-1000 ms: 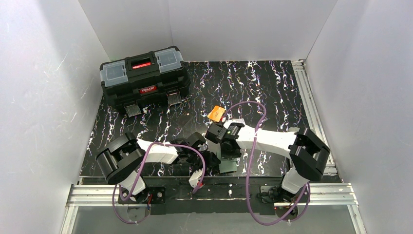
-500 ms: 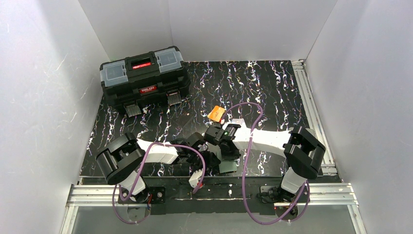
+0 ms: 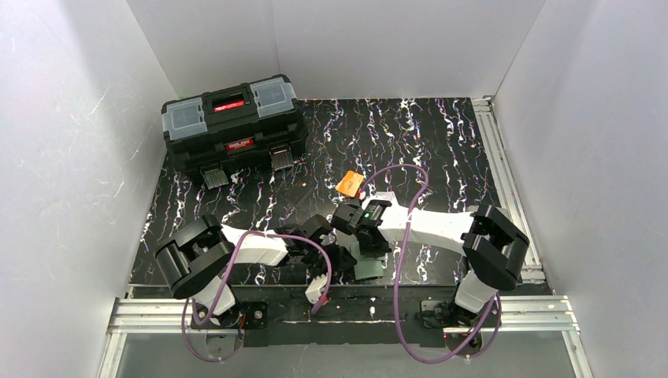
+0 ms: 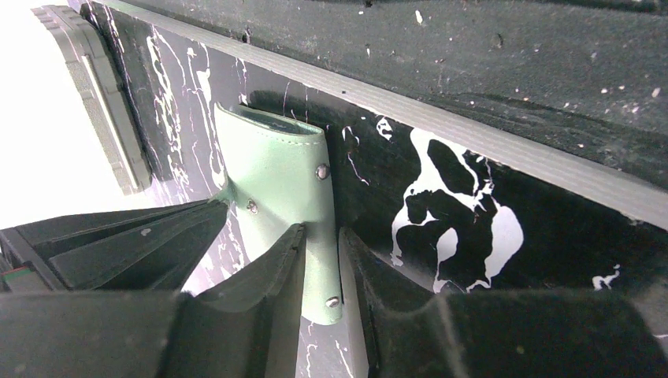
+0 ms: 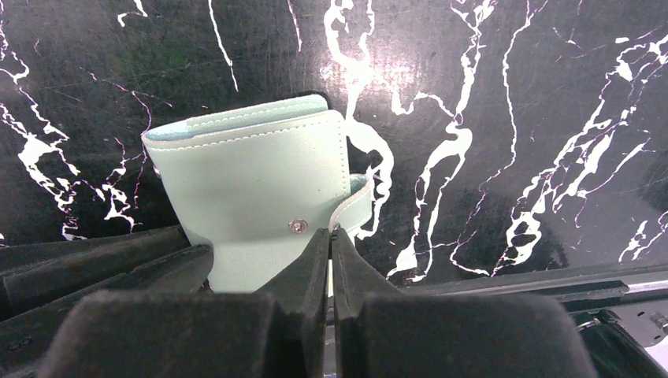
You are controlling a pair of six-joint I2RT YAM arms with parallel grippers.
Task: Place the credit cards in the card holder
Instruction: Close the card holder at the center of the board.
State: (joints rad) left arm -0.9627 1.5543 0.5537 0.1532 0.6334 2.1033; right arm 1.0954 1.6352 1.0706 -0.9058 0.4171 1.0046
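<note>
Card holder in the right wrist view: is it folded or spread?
Folded: the covers of the card holder lie together, but its snap tab is unfastened.

From above, your left gripper (image 3: 339, 261) and right gripper (image 3: 365, 253) cover most of the wallet (image 3: 369, 272); in both wrist views fingers (image 4: 260, 299) hide its near edge.

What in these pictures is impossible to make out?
1. White card: partly hidden by the right arm in the top view.
2. Card holder: folded in both wrist views, slots hidden; arms cover most of it from above.
3. Left gripper: left wrist view leaves unclear whether it pinches the snap tab or only flanks it.
4. Orange card: too small in the top view to read.
</note>
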